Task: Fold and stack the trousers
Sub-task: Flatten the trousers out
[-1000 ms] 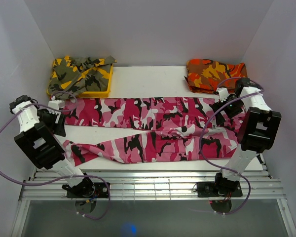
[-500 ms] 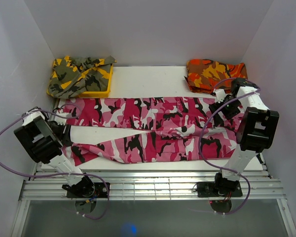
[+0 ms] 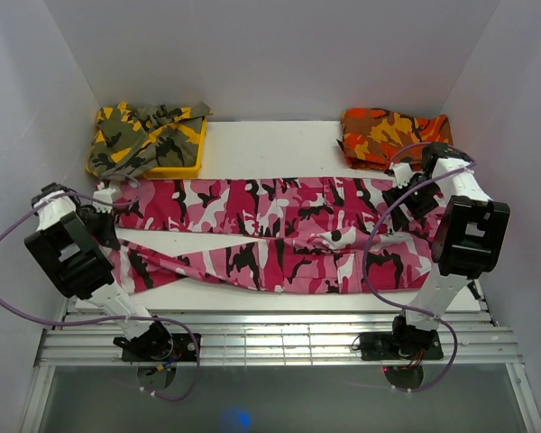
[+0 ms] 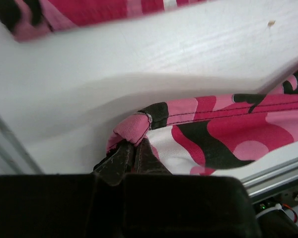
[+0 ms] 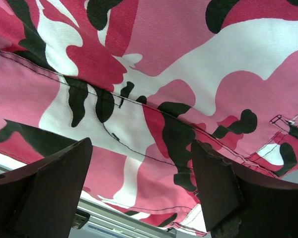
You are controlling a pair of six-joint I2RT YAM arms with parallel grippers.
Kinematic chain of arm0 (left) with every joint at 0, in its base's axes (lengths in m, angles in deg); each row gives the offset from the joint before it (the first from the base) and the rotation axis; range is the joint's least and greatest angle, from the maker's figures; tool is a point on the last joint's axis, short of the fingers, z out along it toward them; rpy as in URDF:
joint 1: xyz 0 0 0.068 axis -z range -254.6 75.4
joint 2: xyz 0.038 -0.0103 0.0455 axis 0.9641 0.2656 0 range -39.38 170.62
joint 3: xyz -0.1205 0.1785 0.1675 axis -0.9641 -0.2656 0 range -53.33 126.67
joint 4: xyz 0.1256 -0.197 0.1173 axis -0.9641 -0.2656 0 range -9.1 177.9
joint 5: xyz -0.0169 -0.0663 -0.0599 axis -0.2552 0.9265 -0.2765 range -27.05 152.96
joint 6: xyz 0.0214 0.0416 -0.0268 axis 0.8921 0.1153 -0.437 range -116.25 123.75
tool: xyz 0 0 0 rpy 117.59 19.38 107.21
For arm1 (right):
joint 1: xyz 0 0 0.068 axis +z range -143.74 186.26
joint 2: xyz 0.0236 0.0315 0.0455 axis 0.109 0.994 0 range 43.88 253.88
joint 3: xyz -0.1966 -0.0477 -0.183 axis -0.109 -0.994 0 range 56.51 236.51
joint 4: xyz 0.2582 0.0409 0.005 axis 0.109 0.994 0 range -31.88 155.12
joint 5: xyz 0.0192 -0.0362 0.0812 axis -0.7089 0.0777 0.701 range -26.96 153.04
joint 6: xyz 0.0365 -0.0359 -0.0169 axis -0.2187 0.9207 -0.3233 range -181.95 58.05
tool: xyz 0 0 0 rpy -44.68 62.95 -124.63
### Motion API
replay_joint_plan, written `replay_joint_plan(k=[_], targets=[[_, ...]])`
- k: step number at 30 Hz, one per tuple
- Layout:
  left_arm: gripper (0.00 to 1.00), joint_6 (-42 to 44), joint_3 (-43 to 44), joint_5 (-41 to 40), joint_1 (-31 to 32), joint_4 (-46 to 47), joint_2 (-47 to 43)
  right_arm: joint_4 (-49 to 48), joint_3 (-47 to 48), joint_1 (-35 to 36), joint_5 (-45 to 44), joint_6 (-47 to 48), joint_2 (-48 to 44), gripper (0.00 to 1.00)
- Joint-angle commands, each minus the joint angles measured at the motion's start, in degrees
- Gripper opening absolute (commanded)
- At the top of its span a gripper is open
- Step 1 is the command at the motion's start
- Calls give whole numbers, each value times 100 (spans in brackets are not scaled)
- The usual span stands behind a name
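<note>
The trousers (image 3: 279,225) lie full length across the table (image 3: 270,144), waist at the right and both legs running left.

Change over the last second: the left pincer (image 4: 134,153) has come down to the near leg's cuff and clenched on its corner. That cuff is now drawn left and raised slightly off the table.

The right pincer (image 5: 139,188) hangs released over the waist area, grasping nothing.

Assessment: one grip point is secured. The fold likely needs the right pincer to grip next.
</note>
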Motion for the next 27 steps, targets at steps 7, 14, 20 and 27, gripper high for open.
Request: replay_joint_plan(k=[7,14,20,27], targets=[[0,1072,791,1631,-50,622,-2347,-192,-528,16,-277,155,-279,82],[0,3367,-1371,1740,-146,589,-5011,-272,-731,-81,-339,261,-323,80],[22,3017,-3173,-403,-199,1007,-4752,-272,-819,-107,-348,366,-367,82],[47,2393,-2282,-103,-1796,1232,-2871,-131,-1030,-344,-453,700,-613,81]])
